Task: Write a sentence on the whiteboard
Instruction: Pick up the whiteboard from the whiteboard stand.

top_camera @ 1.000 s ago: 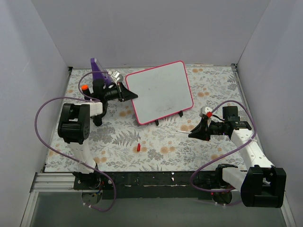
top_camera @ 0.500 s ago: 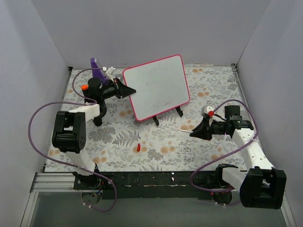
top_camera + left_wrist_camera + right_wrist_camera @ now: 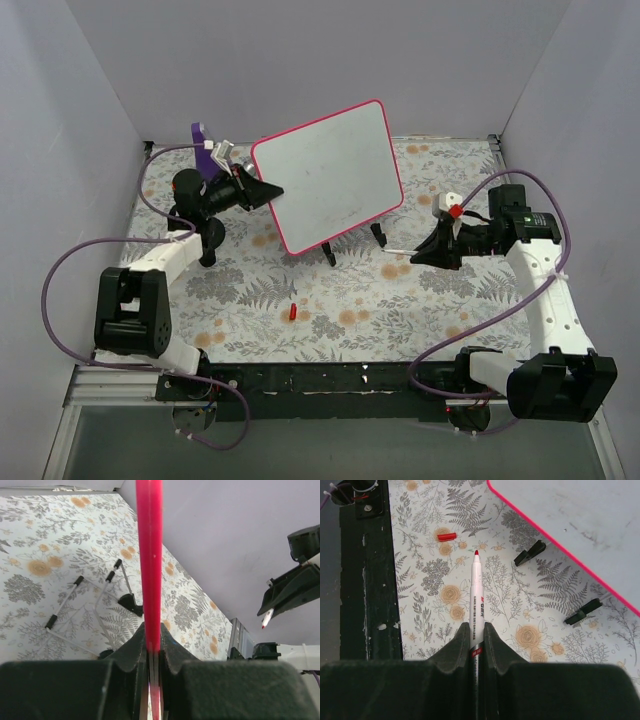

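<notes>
One whiteboard (image 3: 330,175), pink-framed and tilted, sits over the rear middle of the floral table (image 3: 420,310). Its glossy face carries faint grey smudges. Whether its black clip feet (image 3: 530,552) touch the table cannot be told. The left gripper (image 3: 268,190) is clamped on the board's left edge. Well apart to the right, the right gripper (image 3: 420,256) pinches an uncapped, red-tipped marker (image 3: 476,590). A red cap (image 3: 292,312) lies nearer the front.
</notes>
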